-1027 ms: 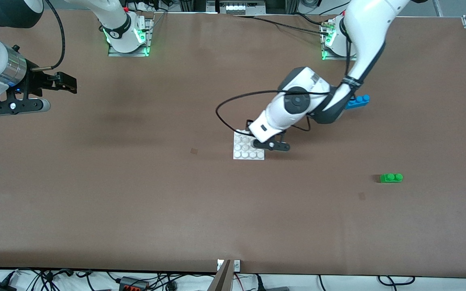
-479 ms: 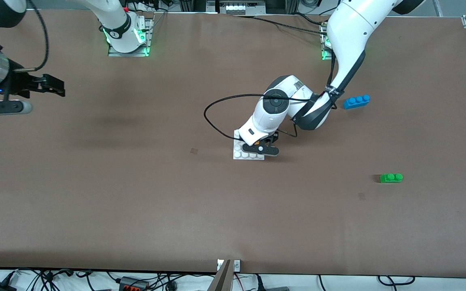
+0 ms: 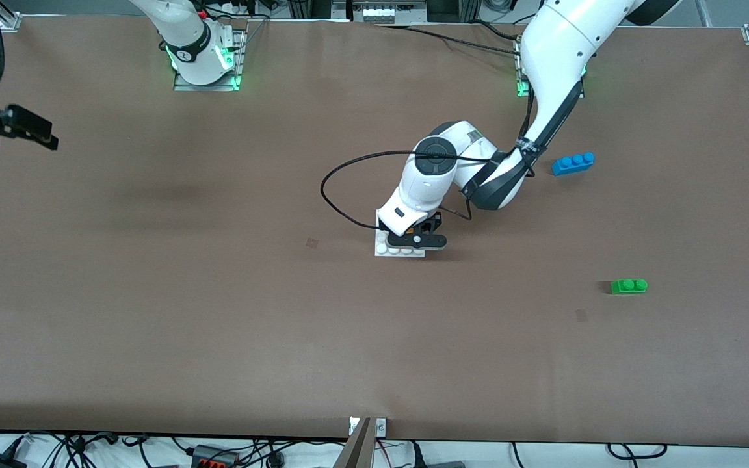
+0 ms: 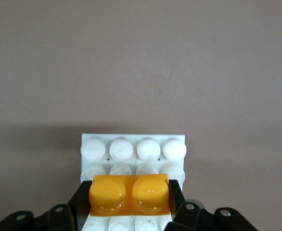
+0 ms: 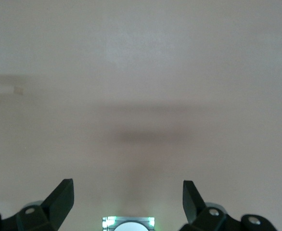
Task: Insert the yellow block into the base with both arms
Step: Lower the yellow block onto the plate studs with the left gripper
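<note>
Brown tabletop [image 3: 218,312] fills the scene, with the base [image 3: 382,247] lying near its middle as the landmark. Only a strip of the base's studs nearest the front camera shows in that view; the left arm covers the rest.

Left gripper [image 3: 417,237] is down over the base, clamped on the yellow block [image 4: 130,194]. In the left wrist view the block sits squarely between the two black fingers [image 4: 176,191], one finger against each short end, its two studs facing the camera. One full row of base studs [image 4: 133,149] shows clear of the block, the next is partly covered, and more studs show on the block's gripper side, so the block is over the base's inner rows. It seems to be still above the base, though contact cannot be judged for certain from these angles.

Right gripper [image 3: 20,129] hangs in the air over bare tabletop at the right arm's end, well apart from the base, where the arm waits. Its fingers [image 5: 60,197] stand wide apart with nothing between them.

Blue brick [image 3: 573,163] lies toward the left arm's end, farther from the front camera than the base. Green brick [image 3: 629,286] lies toward the same end, nearer that camera than the base.
</note>
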`<state>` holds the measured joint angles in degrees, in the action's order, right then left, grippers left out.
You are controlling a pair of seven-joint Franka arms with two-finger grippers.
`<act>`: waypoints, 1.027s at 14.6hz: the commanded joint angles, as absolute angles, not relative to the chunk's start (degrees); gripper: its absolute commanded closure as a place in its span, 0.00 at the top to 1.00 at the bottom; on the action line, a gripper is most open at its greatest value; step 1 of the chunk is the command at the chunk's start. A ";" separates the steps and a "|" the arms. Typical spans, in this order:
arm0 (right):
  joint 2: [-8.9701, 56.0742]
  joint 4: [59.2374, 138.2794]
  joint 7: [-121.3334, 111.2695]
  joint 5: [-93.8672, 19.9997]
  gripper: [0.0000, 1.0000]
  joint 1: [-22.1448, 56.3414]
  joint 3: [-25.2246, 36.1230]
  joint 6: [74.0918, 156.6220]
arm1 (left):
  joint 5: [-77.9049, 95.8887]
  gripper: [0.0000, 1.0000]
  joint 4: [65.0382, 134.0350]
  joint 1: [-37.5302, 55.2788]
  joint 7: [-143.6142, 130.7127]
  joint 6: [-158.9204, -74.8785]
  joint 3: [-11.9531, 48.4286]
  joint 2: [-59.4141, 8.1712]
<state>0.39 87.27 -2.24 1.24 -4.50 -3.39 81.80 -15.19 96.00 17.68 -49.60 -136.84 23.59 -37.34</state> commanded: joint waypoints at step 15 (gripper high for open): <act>-0.44 89.12 -1.49 1.58 1.00 -6.24 -5.62 81.56 | -42.89 0.61 111.97 19.07 -82.00 -148.45 24.70 -28.39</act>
